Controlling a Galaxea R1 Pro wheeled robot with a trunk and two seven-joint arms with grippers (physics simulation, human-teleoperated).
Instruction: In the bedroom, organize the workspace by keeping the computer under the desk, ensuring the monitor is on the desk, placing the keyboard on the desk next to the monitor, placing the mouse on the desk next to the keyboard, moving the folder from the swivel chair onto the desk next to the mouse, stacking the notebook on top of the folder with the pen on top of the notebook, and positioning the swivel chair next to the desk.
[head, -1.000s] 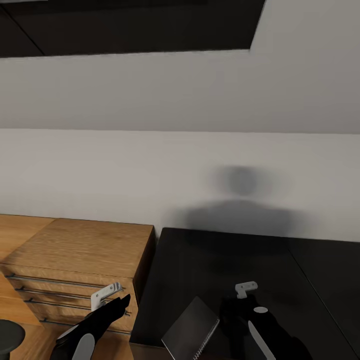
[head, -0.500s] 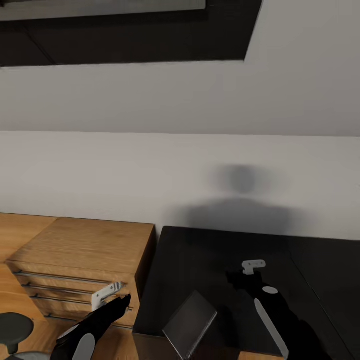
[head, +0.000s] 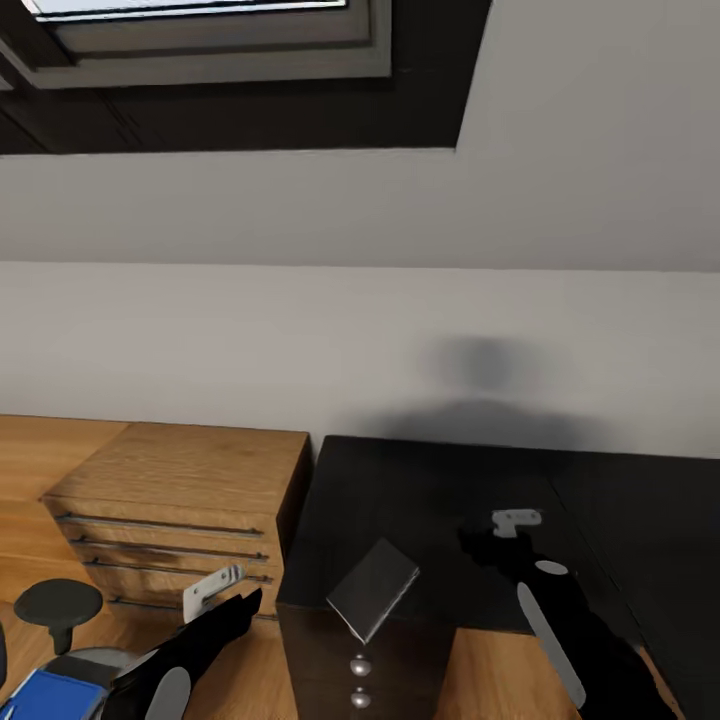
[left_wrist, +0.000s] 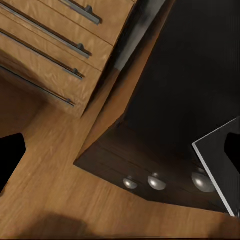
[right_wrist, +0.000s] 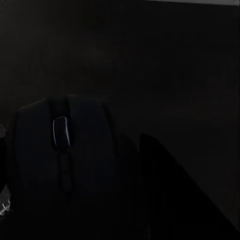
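Observation:
The dark grey notebook (head: 372, 590) (left_wrist: 217, 167) is tilted over the front edge of the black desk (head: 430, 490) (left_wrist: 190, 75), above the drawer unit's silver knobs (head: 359, 680). What bears it I cannot tell. My left gripper (head: 245, 603) (left_wrist: 120, 150) hangs open and empty left of the desk corner, apart from the notebook. My right gripper (head: 480, 545) reaches over the desk top. In the right wrist view the black mouse (right_wrist: 65, 150) lies close beside a dark finger (right_wrist: 170, 200); it is too dark to tell whether it is held. The blue folder (head: 45, 695) lies on the swivel chair (head: 95, 662).
A light wooden chest of drawers (head: 180, 480) (left_wrist: 50, 45) stands against the wall, left of the desk, with a narrow gap between them. The chair's black armrest (head: 58, 603) is at lower left. A dark-framed skylight (head: 200, 40) sits in the sloped ceiling.
The whole view has shifted: more of the skylight and the chair, and the folder, have come into sight. My right arm has stretched farther over the desk. The left arm holds its place in the view.

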